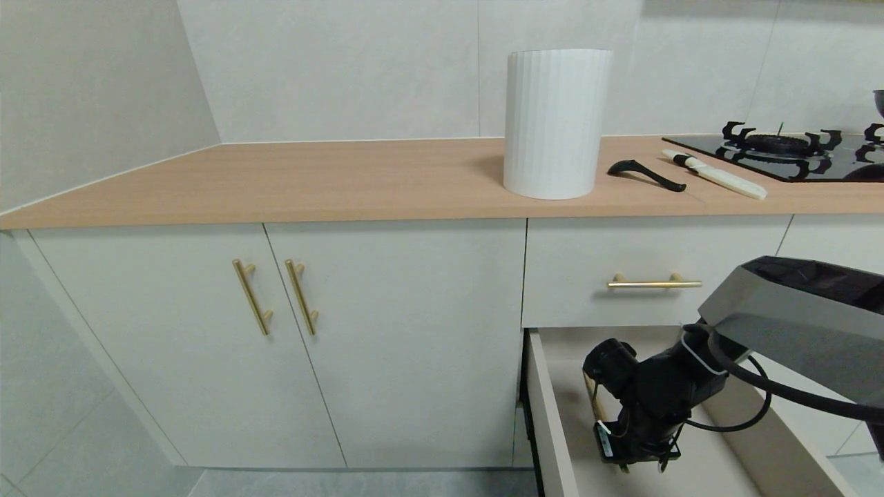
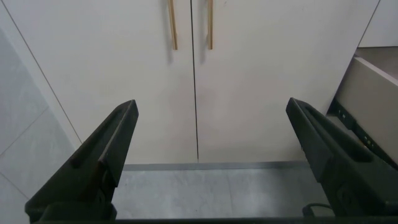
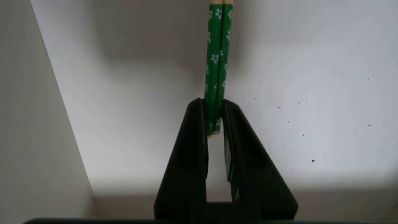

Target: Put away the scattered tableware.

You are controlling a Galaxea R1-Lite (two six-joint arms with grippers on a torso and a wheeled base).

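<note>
1. Right gripper (image 3: 214, 115): closed on a pair of green chopsticks (image 3: 216, 50). The fingers clamp the pair near one end. The rest of the pair extends past the fingertips, both sticks side by side and touching.

2. Chopsticks: held inside the open drawer (image 1: 549, 414), above its pale floor. In the right wrist view the drawer's side wall runs along one side of the gripper. Whether the far ends of the sticks touch the floor cannot be told.

3. Open drawer: the lower one, below the right part of the counter (image 1: 311, 179). The drawer above it (image 1: 587, 276) is shut and has a gold handle (image 1: 655, 281).

4. Left gripper (image 2: 211, 109): open, jaws wide apart and holding nothing. It is low, facing the two shut cabinet doors (image 2: 249, 81), with the grey floor (image 2: 211, 190) under it.

5. On the counter:
   - a white ribbed canister (image 1: 556, 124), upright, near the front edge;
   - a black spoon (image 1: 646, 174), lying just right of the canister;
   - a white knife (image 1: 715, 174), lying right of the spoon, apart from it, beside the black hob (image 1: 780, 155).
</note>
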